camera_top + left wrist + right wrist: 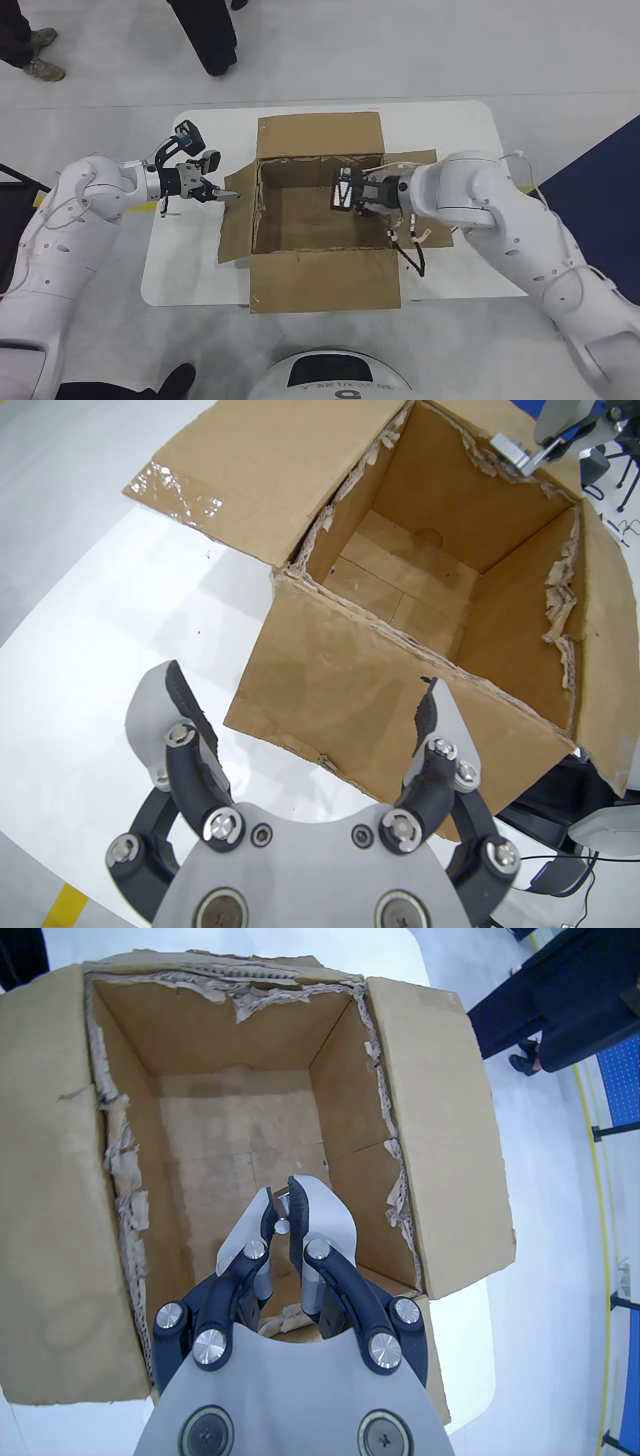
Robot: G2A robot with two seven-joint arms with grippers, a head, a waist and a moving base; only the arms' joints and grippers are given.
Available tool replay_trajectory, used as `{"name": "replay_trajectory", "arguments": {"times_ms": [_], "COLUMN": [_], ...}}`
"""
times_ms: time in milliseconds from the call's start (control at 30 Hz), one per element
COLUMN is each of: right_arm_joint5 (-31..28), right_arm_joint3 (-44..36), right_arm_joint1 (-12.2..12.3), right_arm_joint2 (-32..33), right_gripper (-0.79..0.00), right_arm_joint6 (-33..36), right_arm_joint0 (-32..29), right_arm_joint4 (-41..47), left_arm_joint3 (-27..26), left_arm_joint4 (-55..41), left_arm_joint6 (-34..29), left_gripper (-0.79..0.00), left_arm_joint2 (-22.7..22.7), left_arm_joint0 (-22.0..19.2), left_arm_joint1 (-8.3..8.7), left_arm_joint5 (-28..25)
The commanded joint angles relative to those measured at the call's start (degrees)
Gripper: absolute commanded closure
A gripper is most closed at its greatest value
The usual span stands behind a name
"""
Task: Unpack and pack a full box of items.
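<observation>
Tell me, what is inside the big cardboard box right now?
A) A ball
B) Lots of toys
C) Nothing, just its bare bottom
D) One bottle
C: both wrist views look down into the open box, and its floor is bare cardboard apart from a few tiny scraps.

Floor [500, 60]: pale grey, glossy, evenly lit from above.
Table [180, 275]: white, rounded corners, in the middle.
Mat [612, 200]: dark blue, on the floor at right.
Line [602, 1208]: yellow, curving across the floor beside blue panels [620, 1083].
</observation>
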Motion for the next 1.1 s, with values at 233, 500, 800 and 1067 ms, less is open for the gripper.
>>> {"name": "replay_trajectory", "arguments": {"times_ms": [233, 500, 800, 1067], "right_arm_joint5": [1.7, -2.3, -9.2, -15.2], "right_arm_joint3": [0.1, -1.6, -3.6, -3.4], "right_arm_joint1": [0.0, 3.4, 6.6, 7.2], "right_arm_joint2": [0.4, 15.7, 38.0, 46.4], "right_gripper": [0.000, 0.000, 0.000, 0.000], "right_arm_joint6": [-2.1, -18.9, -35.2, -41.4], "right_arm_joint0": [-0.6, -12.5, -32.1, -41.3], "right_arm_joint4": [-0.5, -3.8, -6.0, -7.5], "left_arm_joint3": [0.0, 0.0, 0.0, 0.0], "left_arm_joint4": [0.0, 0.0, 0.0, 0.0], "left_arm_joint6": [0.0, 0.0, 0.0, 0.0], "left_gripper": [-0.785, -0.785, -0.785, -0.785], "left_arm_joint2": [0.0, 0.0, 0.0, 0.0], "left_arm_joint0": [0.0, 0.0, 0.0, 0.0], "left_arm_joint1": [0.00, 0.00, 0.00, 0.00], "left_arm_joint5": [0.0, 0.0, 0.0, 0.0]}}
